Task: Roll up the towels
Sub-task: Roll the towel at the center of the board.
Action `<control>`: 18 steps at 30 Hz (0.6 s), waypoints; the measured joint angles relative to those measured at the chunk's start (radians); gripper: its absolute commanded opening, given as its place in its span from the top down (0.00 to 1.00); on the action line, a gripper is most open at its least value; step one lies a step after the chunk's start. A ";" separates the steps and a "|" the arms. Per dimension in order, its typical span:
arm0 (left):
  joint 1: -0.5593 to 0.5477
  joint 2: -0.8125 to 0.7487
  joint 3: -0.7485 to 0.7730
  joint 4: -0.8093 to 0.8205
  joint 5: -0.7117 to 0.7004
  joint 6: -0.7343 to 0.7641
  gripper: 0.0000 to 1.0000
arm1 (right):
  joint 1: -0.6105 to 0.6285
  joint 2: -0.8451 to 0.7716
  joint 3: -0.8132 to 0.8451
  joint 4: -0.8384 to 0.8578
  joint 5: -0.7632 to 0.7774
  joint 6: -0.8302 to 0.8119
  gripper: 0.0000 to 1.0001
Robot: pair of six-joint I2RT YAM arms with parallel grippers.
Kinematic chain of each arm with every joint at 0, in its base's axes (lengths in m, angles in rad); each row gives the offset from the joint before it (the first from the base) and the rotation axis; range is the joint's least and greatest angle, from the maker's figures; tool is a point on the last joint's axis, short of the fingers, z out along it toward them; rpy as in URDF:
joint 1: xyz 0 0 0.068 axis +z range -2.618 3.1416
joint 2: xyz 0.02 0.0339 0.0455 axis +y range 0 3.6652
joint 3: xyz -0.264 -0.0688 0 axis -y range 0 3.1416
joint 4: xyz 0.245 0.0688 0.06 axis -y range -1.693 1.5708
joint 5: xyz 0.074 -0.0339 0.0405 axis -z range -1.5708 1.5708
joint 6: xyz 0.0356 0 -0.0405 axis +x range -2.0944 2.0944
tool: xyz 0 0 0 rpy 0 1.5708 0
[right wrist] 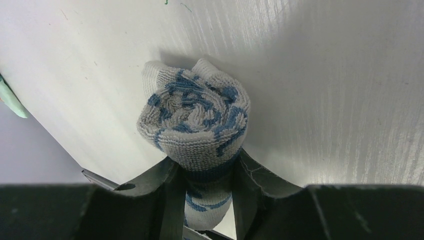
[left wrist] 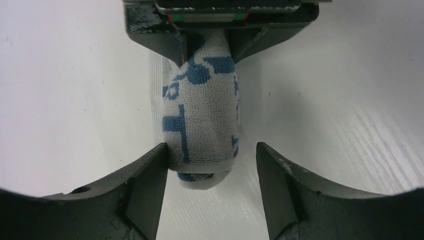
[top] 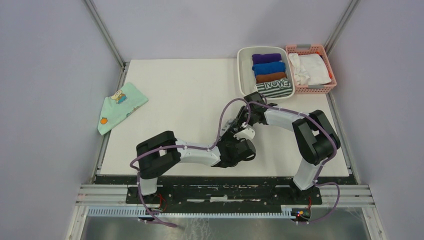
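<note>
The blue-grey patterned towel (left wrist: 205,115) is rolled into a tight cylinder and lies on the white table. My right gripper (right wrist: 207,175) is shut on one end of it, and the spiral end of the roll (right wrist: 195,117) faces the right wrist camera. My left gripper (left wrist: 211,150) is open around the other end: its left finger touches the roll and its right finger (left wrist: 272,170) stands apart. In the top view both grippers meet mid-table (top: 239,135) and hide the roll. The green-and-white striped towel (top: 274,87) lies rolled in the white bin (top: 243,70).
The white bin also holds purple (top: 266,58), blue (top: 269,68) and brown (top: 271,77) rolls. A pink basket (top: 327,62) with white cloth stands to its right. A mint-green cartoon cloth (top: 120,105) lies at the table's left edge.
</note>
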 measured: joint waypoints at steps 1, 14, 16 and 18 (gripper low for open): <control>-0.003 0.015 0.002 0.001 -0.010 0.014 0.33 | 0.000 0.000 0.000 0.000 -0.001 0.001 0.59; 0.031 0.043 -0.005 0.017 0.038 0.063 0.67 | 0.000 0.000 0.000 0.008 -0.019 -0.009 0.42; 0.071 -0.009 -0.047 0.041 0.121 0.053 0.71 | -0.002 0.000 -0.005 0.029 -0.031 -0.015 0.37; 0.127 -0.069 -0.093 0.068 0.231 0.027 0.73 | -0.005 0.000 -0.017 0.060 -0.044 -0.018 0.33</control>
